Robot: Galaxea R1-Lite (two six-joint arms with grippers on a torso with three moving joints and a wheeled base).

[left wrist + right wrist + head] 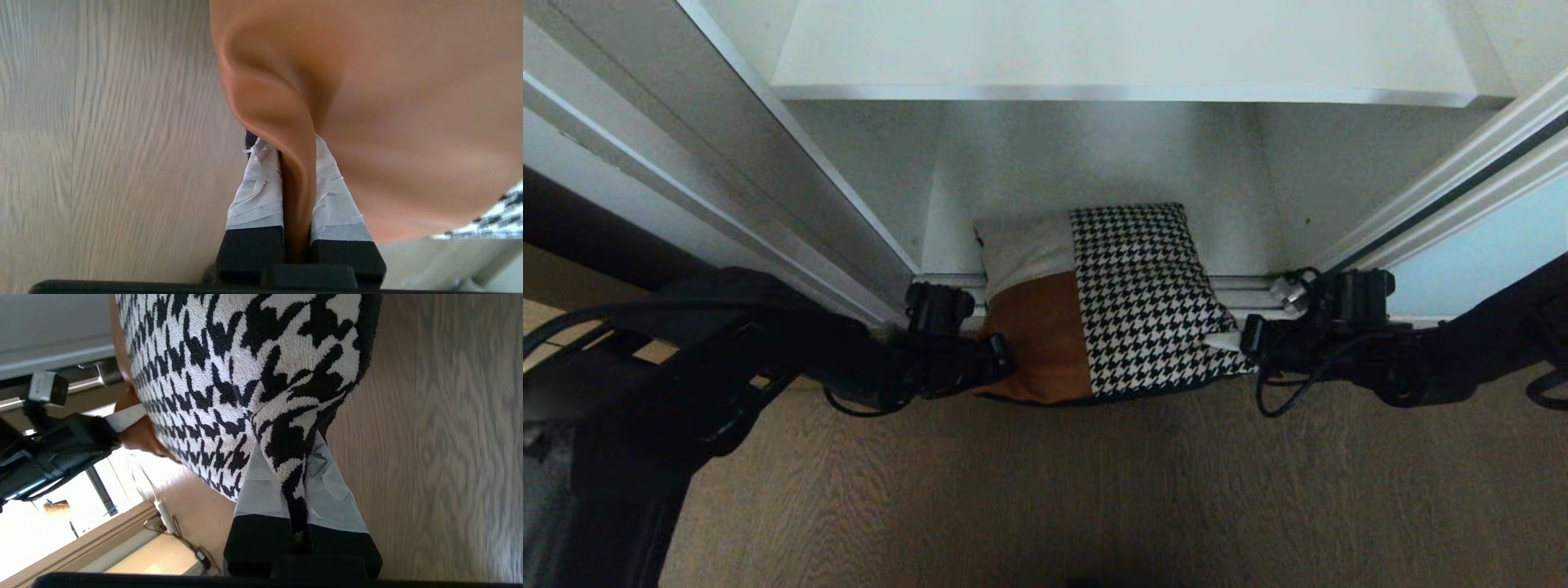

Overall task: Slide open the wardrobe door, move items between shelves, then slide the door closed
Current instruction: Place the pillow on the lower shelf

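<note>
the cushion (pixel 1111 306) is held between both grippers at the open front of the wardrobe, above the wooden floor (pixel 1045 490), with its far end reaching in over the lowest shelf (pixel 1258 237) and its near end projecting out past the bottom track (pixel 1241 287). the left gripper (pixel 1005 359) is pressed together on the rust-brown corner of the cushion; in the left wrist view the two white-taped fingers (pixel 257 192) pinch a fold of the brown fabric (pixel 298 183) between them. the right gripper (pixel 1233 343) is likewise pressed together on the houndstooth corner; in the right wrist view its taped fingers (pixel 265 494) pinch a fold of the black-and-white fabric (pixel 294 457) at the black edging. the houndstooth half faces the right arm, the rust-brown patch faces the left arm, and the beige-grey patch lies beyond the brown one, inside the compartment. a second white shelf (pixel 1127 90) spans the compartment above the cushion. the sliding wardrobe door (pixel 1478 253), frosted pale blue with a pale metal frame, stands at the right side of the opening, clear of the cushion. a pale vertical frame post (pixel 792 204) borders the opening on the left.
</note>
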